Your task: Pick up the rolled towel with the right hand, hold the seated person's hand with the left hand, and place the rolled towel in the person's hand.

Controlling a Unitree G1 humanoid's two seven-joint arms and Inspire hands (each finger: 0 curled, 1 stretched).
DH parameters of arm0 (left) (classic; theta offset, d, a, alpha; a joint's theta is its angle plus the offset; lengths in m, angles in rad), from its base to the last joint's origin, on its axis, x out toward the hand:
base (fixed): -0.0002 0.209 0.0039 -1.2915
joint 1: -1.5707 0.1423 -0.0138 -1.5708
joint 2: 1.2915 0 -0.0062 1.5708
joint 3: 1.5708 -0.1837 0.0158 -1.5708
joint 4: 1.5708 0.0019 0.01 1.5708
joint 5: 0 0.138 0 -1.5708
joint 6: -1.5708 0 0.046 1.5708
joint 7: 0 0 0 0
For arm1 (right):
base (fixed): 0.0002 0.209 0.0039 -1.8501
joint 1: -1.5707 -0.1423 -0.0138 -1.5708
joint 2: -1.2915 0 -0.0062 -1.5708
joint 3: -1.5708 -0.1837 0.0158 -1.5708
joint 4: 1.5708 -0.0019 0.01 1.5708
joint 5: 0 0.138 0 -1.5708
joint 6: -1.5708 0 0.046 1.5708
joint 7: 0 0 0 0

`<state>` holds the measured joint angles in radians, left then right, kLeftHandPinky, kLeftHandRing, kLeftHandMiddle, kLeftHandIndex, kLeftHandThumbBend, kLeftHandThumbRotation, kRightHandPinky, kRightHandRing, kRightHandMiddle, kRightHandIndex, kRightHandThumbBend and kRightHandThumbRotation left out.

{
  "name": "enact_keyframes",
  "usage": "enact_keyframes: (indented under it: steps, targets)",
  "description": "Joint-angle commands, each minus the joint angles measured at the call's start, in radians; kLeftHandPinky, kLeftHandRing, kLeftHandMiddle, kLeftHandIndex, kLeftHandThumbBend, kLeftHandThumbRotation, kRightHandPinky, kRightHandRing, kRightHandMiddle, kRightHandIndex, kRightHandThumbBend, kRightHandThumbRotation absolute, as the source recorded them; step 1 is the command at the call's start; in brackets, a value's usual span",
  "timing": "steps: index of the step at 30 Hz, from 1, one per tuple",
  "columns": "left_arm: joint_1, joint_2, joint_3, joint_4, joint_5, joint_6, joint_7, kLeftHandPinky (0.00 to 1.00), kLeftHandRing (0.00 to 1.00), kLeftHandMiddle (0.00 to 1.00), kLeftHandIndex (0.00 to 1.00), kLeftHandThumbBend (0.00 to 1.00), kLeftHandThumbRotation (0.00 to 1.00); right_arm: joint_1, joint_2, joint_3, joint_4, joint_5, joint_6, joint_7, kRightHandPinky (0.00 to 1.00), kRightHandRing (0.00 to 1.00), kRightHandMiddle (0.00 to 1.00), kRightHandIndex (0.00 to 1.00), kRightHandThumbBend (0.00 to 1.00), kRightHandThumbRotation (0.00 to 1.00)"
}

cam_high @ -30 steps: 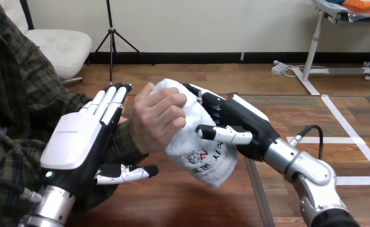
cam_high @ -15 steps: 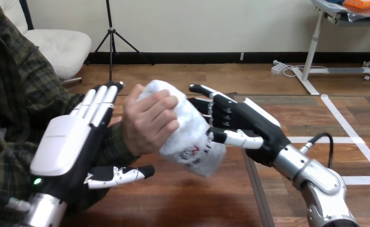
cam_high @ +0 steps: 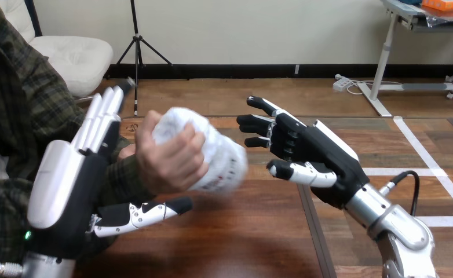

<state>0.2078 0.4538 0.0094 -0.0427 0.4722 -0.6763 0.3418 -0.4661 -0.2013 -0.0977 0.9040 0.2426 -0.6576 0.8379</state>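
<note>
the left hand (cam_high: 62,185) stands upright at the left, fingers straight and pointing up, thumb stretched out under the person's wrist, curled round nothing. just right of it the person's hand (cam_high: 166,159) is closed round the towel (cam_high: 215,153), held above the table (cam_high: 241,237). the right hand (cam_high: 311,152) is released, fingers spread toward the towel but apart from it.

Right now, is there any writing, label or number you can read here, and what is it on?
On the towel in the person's hand: dark and red print near its lower end, too blurred to read.
On the left hand and the right hand: no print that I can make out.
</note>
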Motion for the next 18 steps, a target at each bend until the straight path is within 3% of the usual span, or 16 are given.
enact_keyframes:
  steps: [1, 8, 12, 15, 18]
  targets:
    - [-0.018, -0.046, 0.006, -0.015, -0.088, -0.093, 0.004, 0.82, 0.97, 1.00, 1.00, 1.00, 0.40, 0.002, -0.008, -0.026, -0.063, 0.033, -0.037, 0.007, 0.85, 0.90, 0.88, 0.96, 1.00, 0.49]
    - [-0.020, -0.076, -0.016, 0.034, -0.208, -0.228, -0.043, 0.82, 0.96, 0.98, 0.99, 1.00, 0.44, 0.037, -0.008, -0.032, -0.079, 0.051, -0.053, 0.013, 0.85, 0.90, 0.87, 0.96, 1.00, 0.49]
    - [-0.014, -0.089, -0.037, 0.052, -0.278, -0.274, -0.092, 0.83, 0.96, 0.97, 0.97, 1.00, 0.45, 0.056, -0.006, -0.035, -0.085, 0.064, -0.058, 0.015, 0.85, 0.89, 0.87, 0.95, 1.00, 0.49]
    - [-0.019, -0.077, -0.105, 0.078, -0.428, -0.333, -0.172, 0.89, 0.98, 0.98, 0.96, 1.00, 0.45, 0.074, -0.001, -0.039, -0.099, 0.082, -0.046, 0.020, 0.85, 0.89, 0.87, 0.94, 1.00, 0.49]
    - [-0.023, -0.091, -0.094, 0.115, -0.413, -0.375, -0.192, 0.92, 0.99, 0.98, 0.97, 1.00, 0.45, 0.088, -0.001, -0.040, -0.099, 0.081, -0.064, 0.019, 0.85, 0.90, 0.87, 0.94, 1.00, 0.50]
